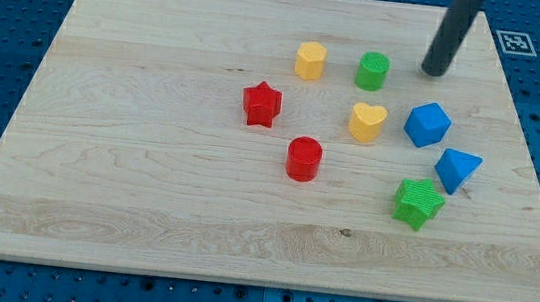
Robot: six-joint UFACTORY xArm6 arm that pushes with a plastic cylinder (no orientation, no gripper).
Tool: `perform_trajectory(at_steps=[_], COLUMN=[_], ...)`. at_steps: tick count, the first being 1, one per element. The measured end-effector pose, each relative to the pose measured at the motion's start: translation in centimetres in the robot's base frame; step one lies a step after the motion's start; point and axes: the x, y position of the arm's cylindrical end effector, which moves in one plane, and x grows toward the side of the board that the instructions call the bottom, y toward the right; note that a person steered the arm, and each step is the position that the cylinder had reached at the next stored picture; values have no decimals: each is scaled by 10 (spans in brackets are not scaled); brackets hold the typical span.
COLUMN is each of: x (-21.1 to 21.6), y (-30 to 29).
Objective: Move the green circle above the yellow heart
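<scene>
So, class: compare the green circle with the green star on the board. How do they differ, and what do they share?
The green circle is a round cylinder; the green star has points. The green circle sits near the view's top, just above the yellow heart; the green star lies lower, toward the view's right, below the blue blocks. My tip stands just right of the green circle, far from the green star. Both are green, on the wooden board.

Bright, even light across the desk (pixel 145 188), coming from overhead. Shadows are soft and short, hugging each block's base. No harsh glare, just a mild sheen on the pale wood. Focus is crisp on the blocks; the rod's upper end at the view's top looks slightly soft.
</scene>
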Motion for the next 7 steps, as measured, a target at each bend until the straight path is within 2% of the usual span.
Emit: perform_trajectory(at_steps=[2,4,6,7], x=[1,22,42,45], y=[-72,-69,-35,-42])
